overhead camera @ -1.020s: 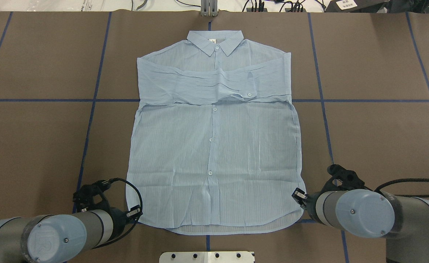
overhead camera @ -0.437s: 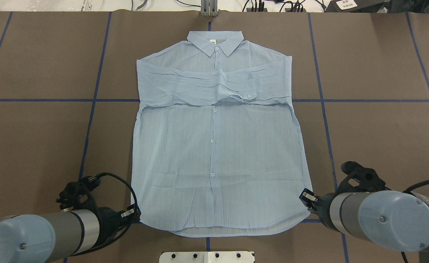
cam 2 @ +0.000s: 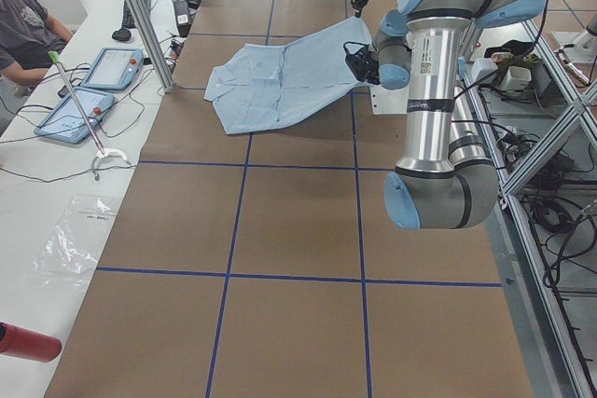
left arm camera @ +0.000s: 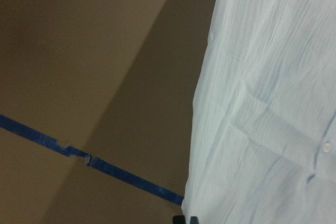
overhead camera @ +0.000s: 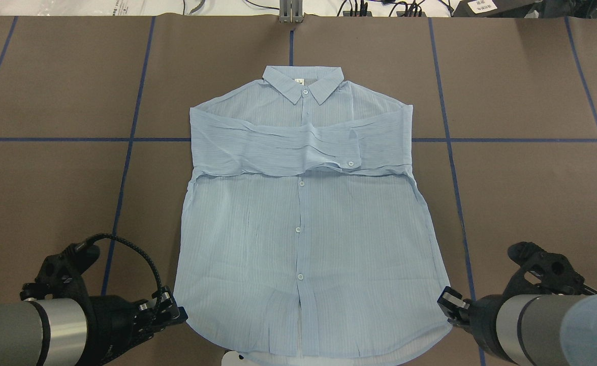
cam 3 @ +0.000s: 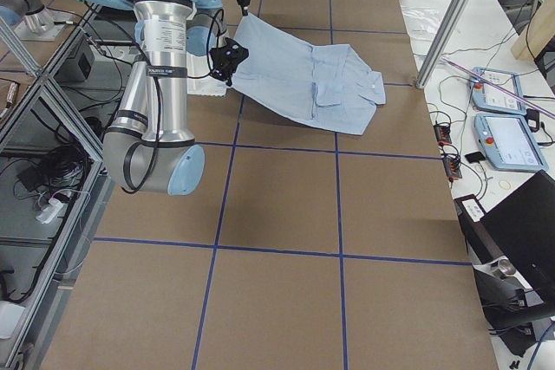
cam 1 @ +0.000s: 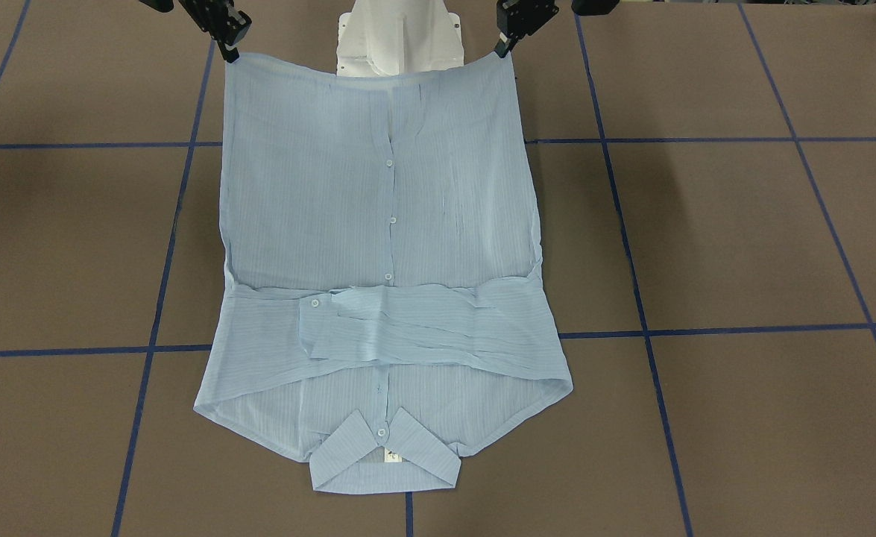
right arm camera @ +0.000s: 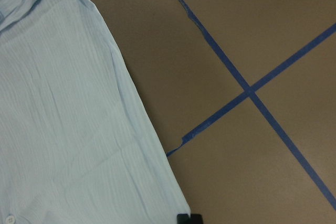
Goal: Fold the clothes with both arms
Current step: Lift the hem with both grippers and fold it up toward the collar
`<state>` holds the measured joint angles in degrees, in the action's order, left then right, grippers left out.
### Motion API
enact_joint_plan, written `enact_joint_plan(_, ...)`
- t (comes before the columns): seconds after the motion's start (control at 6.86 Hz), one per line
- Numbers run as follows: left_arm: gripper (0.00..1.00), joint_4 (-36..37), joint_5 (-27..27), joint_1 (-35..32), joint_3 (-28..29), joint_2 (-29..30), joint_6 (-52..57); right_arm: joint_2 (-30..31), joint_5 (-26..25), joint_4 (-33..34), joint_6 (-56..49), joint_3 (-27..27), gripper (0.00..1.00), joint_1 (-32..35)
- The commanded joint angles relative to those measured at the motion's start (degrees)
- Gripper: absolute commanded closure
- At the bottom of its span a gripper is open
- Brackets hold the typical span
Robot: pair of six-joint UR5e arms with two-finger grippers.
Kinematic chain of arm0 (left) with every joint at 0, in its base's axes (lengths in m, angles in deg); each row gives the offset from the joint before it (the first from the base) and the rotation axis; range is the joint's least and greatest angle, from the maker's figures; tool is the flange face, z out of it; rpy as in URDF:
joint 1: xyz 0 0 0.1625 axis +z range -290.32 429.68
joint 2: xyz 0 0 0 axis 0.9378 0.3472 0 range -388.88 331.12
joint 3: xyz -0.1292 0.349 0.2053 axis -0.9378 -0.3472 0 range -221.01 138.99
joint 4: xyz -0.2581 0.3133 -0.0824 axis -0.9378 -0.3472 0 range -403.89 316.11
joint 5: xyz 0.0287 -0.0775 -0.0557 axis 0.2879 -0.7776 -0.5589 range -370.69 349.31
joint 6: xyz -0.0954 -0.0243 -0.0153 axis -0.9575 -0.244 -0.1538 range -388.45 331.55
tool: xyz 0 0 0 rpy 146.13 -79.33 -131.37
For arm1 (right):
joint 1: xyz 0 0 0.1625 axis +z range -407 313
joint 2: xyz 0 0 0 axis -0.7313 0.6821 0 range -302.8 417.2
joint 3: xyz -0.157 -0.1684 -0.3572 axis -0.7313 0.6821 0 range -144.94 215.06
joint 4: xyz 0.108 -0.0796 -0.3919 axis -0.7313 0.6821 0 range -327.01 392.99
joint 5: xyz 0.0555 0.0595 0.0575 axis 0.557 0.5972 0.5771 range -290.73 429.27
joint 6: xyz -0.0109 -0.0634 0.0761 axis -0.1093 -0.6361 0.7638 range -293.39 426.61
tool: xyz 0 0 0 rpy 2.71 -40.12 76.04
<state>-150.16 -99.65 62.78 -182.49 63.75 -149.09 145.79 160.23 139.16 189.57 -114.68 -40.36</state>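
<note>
One light-blue striped shirt [overhead camera: 298, 223] lies front up along the middle of the tabletop [overhead camera: 532, 193]. Its collar [overhead camera: 303, 84] points to the far edge and its hem to the robot-side edge. Both sleeves [overhead camera: 278, 150] are folded across the chest, one over the other, with one buttoned cuff [overhead camera: 353, 152] on top. Three white buttons show on the placket below the sleeves, one on the cuff and one at the collar.

The collar end rests flat. In the side views the hem end rises off the tabletop, held at its two corners. The left end effector [overhead camera: 174, 311] is closed on the hem corner on the robot's left, and the right end effector [overhead camera: 448, 304] is closed on the opposite corner. Each pinches only the fabric's edge, and the hem hangs in a shallow sag between them. Each wrist view shows the cloth running right up to the fingertips at the bottom of the view.

There are two arms and two end effectors. In the front-facing view the raised hem crosses in front of the white base plate [cam 1: 396, 37] at the robot-side edge. Blue tape lines [overhead camera: 125, 168] divide the brown tabletop into squares. At the bench beyond the far edge lie two tablet-like pendants [cam 2: 117, 67], and a person [cam 2: 23, 25] sits there.
</note>
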Motion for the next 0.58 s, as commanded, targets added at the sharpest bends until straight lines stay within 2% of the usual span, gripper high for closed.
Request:
enact_joint_plan(0.0, 1.0, 0.3, -0.2, 0.4, -2.7, -0.1, -1.4, -0.1, 0.3, 4.1, 0.5, -4.7, 1.0, -0.9)
enact_joint_plan(0.44, 1.0, 1.9, -0.2, 2.9, -7.8, -0.1, -5.1, -0.2, 3.4, 4.2, 0.6, -7.0, 1.0, -0.2)
